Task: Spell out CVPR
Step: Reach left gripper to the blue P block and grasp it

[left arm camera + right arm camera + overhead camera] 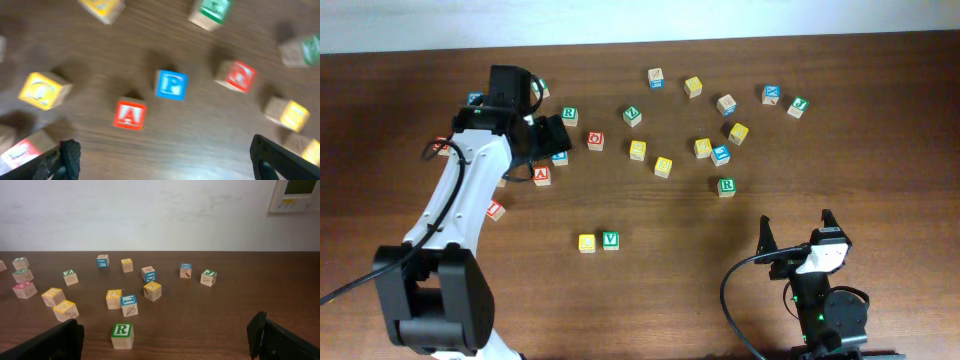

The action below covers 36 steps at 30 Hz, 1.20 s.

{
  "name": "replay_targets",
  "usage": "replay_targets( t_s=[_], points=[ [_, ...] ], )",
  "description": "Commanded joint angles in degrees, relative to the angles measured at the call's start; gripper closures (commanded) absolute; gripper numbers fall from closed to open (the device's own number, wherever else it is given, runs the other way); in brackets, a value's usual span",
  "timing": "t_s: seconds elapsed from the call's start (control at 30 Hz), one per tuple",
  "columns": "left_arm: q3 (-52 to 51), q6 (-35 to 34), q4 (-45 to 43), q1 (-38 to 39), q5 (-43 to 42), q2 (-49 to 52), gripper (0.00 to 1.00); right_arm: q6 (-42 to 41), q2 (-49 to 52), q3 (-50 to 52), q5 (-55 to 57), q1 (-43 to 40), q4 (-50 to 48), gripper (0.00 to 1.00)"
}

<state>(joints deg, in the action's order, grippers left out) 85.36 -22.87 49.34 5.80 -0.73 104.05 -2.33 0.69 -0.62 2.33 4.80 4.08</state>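
A yellow-faced cube (586, 242) and a green V cube (610, 240) sit side by side near the table's front middle. The blue P cube (171, 84) lies on the wood ahead of my left gripper (165, 165), which is open and empty above it. From overhead the P cube (561, 158) peeks out beside that left gripper (548, 135). A green R cube (726, 186) stands alone right of centre. It also shows just ahead of my right gripper (165, 340) as the nearest cube (122, 335). The right gripper (797, 230) is open and empty near the front edge.
A red A cube (130, 114) lies close to the P, with a red cube (236, 76) and yellow cubes (44, 90) around it. Several more letter cubes (693, 87) are scattered across the back half. Another green R cube (569, 115) sits near the left arm.
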Motion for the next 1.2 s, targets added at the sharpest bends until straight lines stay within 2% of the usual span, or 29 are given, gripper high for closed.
replay_targets(
  t_s=[0.0, 0.47, 0.57, 0.63, 0.7, 0.73, 0.8, 0.83, 0.97, 1.1, 1.17],
  points=[
    [1.03, 5.40, -0.52, 0.70, -5.73, -0.66, 0.01, 0.39, -0.37, 0.31, 0.07, -0.42, 0.46, 0.02],
    [0.98, 6.12, -6.19, 0.81, -5.22, 5.03, 0.01, 0.39, -0.37, 0.31, 0.07, -0.42, 0.46, 0.02],
    [0.98, 7.34, -9.25, 1.70, -0.76, 5.88, 0.03, 0.39, -0.37, 0.31, 0.07, -0.42, 0.46, 0.02],
    [0.98, 7.30, -11.54, 2.75, 5.03, 5.90, 0.03, 0.39, -0.37, 0.31, 0.07, -0.42, 0.46, 0.02],
    [0.98, 3.98, -12.44, 3.37, 10.54, 6.23, 0.09, 0.39, -0.37, 0.31, 0.07, -0.42, 0.46, 0.02],
    [0.98, 2.73, -12.61, 3.43, 10.64, 6.82, 0.09, 0.39, -0.37, 0.31, 0.07, -0.42, 0.46, 0.02],
    [0.98, 2.54, -12.76, 3.69, 10.64, 9.49, 0.20, 0.39, -0.37, 0.31, 0.07, -0.42, 0.46, 0.02],
    [0.98, 2.54, -12.70, 3.87, 10.62, 10.60, 0.22, 0.39, -0.37, 0.31, 0.07, -0.42, 0.46, 0.02],
    [0.98, 2.54, -13.16, 4.28, 9.49, 13.86, 0.22, 0.39, -0.37, 0.31, 0.07, -0.42, 0.46, 0.02],
    [0.98, 1.25, -15.15, 4.28, 9.16, 14.56, 0.32, 0.39, -0.37, 0.31, 0.07, -0.42, 0.46, 0.02],
    [0.98, 1.25, -15.80, 4.28, 9.14, 14.88, 0.34, 0.39, -0.37, 0.31, 0.07, -0.42, 0.46, 0.02]
  ],
)
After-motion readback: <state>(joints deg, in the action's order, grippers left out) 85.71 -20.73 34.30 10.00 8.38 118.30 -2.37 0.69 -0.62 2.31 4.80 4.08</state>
